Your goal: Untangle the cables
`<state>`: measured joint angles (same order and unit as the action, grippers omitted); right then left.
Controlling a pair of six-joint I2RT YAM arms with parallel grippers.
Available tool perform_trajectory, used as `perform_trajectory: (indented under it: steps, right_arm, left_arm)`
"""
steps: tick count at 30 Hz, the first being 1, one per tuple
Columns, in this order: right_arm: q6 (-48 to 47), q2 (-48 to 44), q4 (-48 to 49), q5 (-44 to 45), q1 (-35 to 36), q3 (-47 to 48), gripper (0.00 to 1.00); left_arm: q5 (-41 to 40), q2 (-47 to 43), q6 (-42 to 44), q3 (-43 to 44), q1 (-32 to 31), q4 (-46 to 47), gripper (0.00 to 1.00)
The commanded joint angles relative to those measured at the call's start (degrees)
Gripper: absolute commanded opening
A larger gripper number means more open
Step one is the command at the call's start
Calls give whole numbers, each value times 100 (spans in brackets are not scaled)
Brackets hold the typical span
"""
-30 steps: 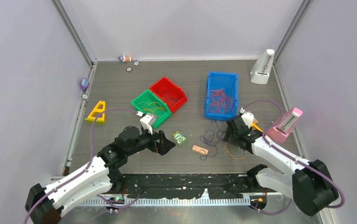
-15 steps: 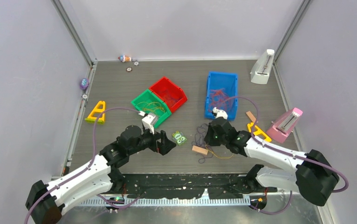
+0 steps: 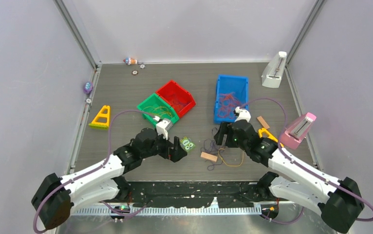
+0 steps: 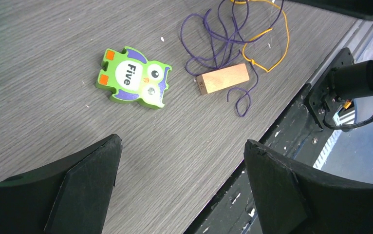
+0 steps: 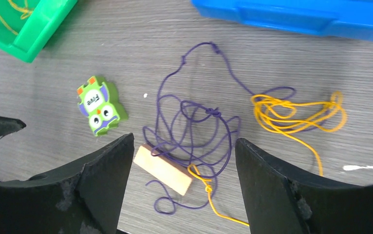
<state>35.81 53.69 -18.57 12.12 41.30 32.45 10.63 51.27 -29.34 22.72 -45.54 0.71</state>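
Hovering above the loose cables (image 3: 209, 146) on the table (image 3: 126, 87), the right gripper (image 5: 182, 141) has its jaws spread wide and holds nothing. In its wrist view the purple wire (image 5: 213, 111) lies looped and knotted directly between the fingers. The wire's near loops touch a wooden block (image 5: 162, 169). The yellow wire (image 5: 291, 117) bunches just right of the purple one, and one strand runs back to a knot beside the block (the two colours cross there). The left gripper (image 4: 182, 141) is likewise spread and empty, over bare table near the green owl piece (image 4: 133, 78), with the tangle ahead of it toward the right. More wires lie in the blue bin (image 3: 219, 114) and the green bin (image 3: 145, 108).
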Motion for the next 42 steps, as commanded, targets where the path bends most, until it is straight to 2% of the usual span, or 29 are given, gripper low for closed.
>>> perform_trajectory:
  steps: [1, 6, 14, 16, 17, 18, 19, 21, 22, 26, 32, 37, 42]
  right_arm:
    - [-101, -433, -437, 366, -291, -177, 81]
    - [-175, -413, -407, 125, -601, -306, 80]
    - [-258, -110, 104, -396, -641, -467, 78]
    - [-324, 7, 160, -430, -644, -404, 67]
    - [-362, 68, 165, -450, -637, -326, 53]
    - [-469, 79, 186, -462, -639, -291, 47]
    - [-522, 93, 191, -495, -640, -228, 29]
    - [-696, 97, 240, -637, -641, -145, 10]
    - [-834, 97, 290, -818, -641, -113, 8]
    - [-1110, -21, 367, -1649, -626, 153, 6]
    - [-1298, -346, 324, -2551, -415, 975, 5]
    - [-1444, -415, 25, -2692, -387, 1966, 5]
    - [-1620, -365, -174, -2867, -385, 2774, 5]
  left_arm:
    - [-26, 414, -3, 401, -105, 389, 97]
    - [-93, 1275, -147, 836, -203, 271, 92]
    - [-251, 2289, -92, 1678, -514, 198, 86]
    - [-242, 2582, -62, 1943, -631, 199, 84]
    - [-230, 2763, -53, 2092, -702, 220, 83]
    - [-199, 2865, -42, 2168, -747, 277, 83]
    - [-180, 2951, -33, 2216, -788, 346, 82]
    - [-170, 3061, -39, 2261, -843, 496, 82]
    - [-130, 3097, -43, 2252, -850, 626, 81]
    - [-133, 2976, -31, 2130, -851, 834, 80]
    - [-725, 1886, 275, 1651, -851, 898, 84]
    - [-1370, 807, 574, 1459, -851, 674, 89]
    - [-1547, 123, 1060, 1632, -834, 272, 93]
